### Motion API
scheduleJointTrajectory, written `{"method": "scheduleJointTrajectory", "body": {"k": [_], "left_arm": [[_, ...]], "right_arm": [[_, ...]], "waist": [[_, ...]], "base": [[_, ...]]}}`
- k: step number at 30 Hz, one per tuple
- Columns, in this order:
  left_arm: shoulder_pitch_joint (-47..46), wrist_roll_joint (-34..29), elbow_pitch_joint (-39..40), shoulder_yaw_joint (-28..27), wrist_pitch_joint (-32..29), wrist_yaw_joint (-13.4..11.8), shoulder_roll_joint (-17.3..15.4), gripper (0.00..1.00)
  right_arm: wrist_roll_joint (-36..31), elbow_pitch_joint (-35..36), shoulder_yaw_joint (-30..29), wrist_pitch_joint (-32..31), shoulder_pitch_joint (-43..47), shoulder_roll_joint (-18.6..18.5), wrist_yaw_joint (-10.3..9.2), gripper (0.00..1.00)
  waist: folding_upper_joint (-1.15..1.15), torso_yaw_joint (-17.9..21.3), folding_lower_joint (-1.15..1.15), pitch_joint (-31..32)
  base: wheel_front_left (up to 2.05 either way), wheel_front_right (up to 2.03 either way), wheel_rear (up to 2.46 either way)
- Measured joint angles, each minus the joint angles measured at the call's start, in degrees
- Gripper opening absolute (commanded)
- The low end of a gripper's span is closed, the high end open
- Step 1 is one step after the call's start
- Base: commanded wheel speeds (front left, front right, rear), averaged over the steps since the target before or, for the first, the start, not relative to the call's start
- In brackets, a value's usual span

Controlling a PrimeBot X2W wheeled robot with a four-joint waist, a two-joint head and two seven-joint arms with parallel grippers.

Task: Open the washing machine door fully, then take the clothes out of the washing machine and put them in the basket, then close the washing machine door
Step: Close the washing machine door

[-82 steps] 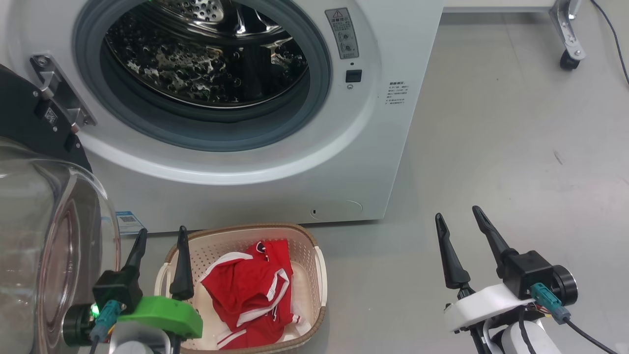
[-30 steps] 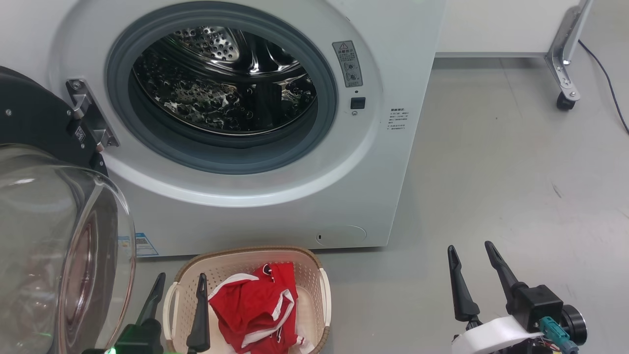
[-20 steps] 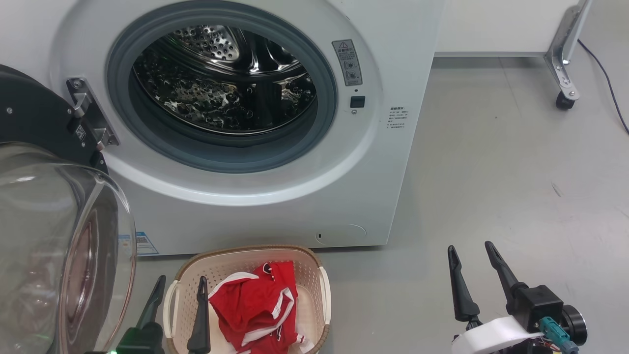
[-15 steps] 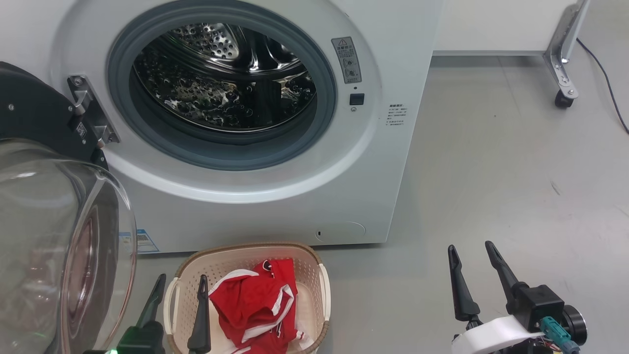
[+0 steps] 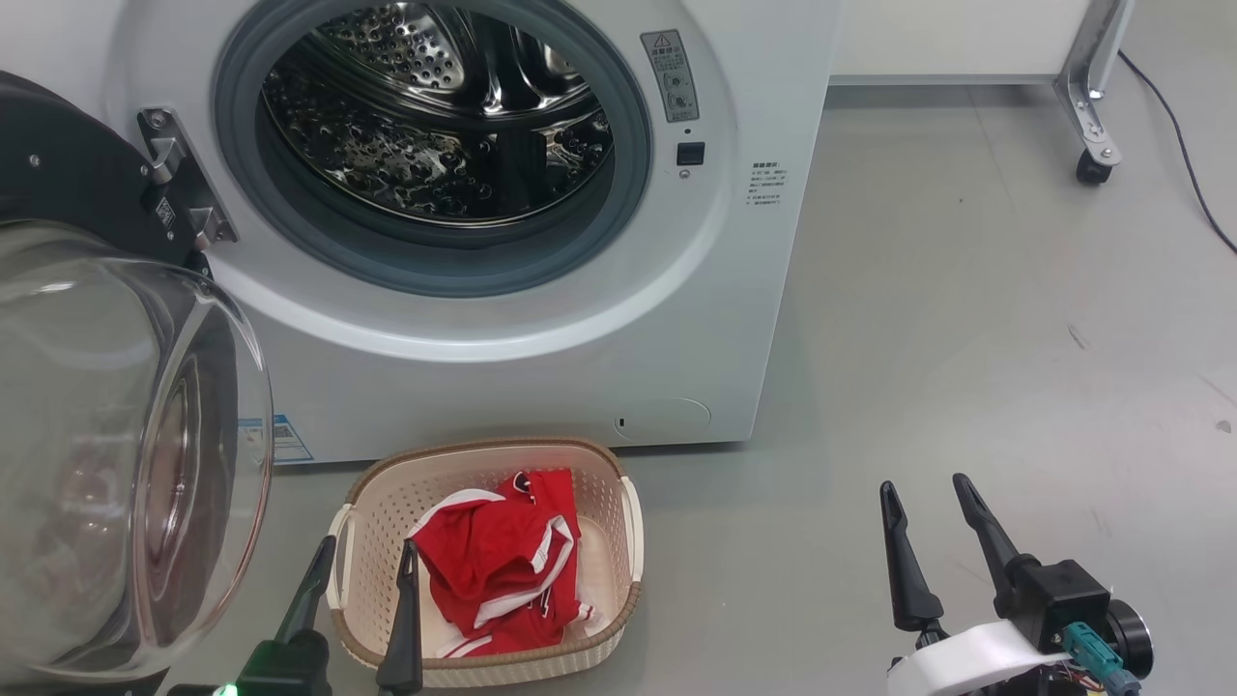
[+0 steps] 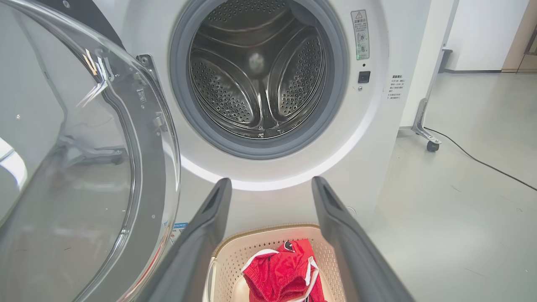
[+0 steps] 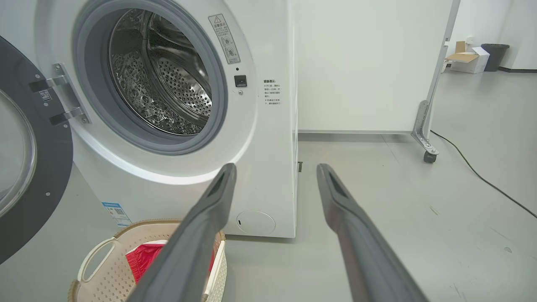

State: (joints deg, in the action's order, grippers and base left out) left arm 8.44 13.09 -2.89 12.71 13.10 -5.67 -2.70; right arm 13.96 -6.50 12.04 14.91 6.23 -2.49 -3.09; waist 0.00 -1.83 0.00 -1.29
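Left gripper [image 5: 368, 541]: fingers spread, holding nothing, tips over the near rim of the basket [image 5: 483, 447]. The red, white-trimmed clothes [image 5: 503, 570] lie in the basket just to its right. The washing machine door [image 5: 58, 174] stands swung open at its left. Ahead is the washing machine [image 5: 734, 290] with its bare drum [image 5: 435, 145]. Right gripper [image 5: 922, 482]: likewise spread and empty, above the floor, well apart from the basket. The warning sticker [image 5: 669, 75] with a red triangle, the small print block [image 5: 768, 184] and the blue label [image 5: 285, 440] are too small to read.
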Motion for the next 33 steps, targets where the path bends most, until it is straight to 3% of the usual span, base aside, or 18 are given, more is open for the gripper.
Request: {"method": "scheduleJointTrajectory", "body": {"k": [33], "left_arm": [[0.0, -0.1, 1.2, 0.4, -1.2, -0.1, 0.0, 1.0]], "right_arm": [[0.7, 0.0, -0.3, 0.0, 0.0, 0.0, -0.09, 1.0]], "waist": [[0.0, -1.0, 0.0, -0.1]], "base": [[-0.17, 0.17, 0.0]]}}
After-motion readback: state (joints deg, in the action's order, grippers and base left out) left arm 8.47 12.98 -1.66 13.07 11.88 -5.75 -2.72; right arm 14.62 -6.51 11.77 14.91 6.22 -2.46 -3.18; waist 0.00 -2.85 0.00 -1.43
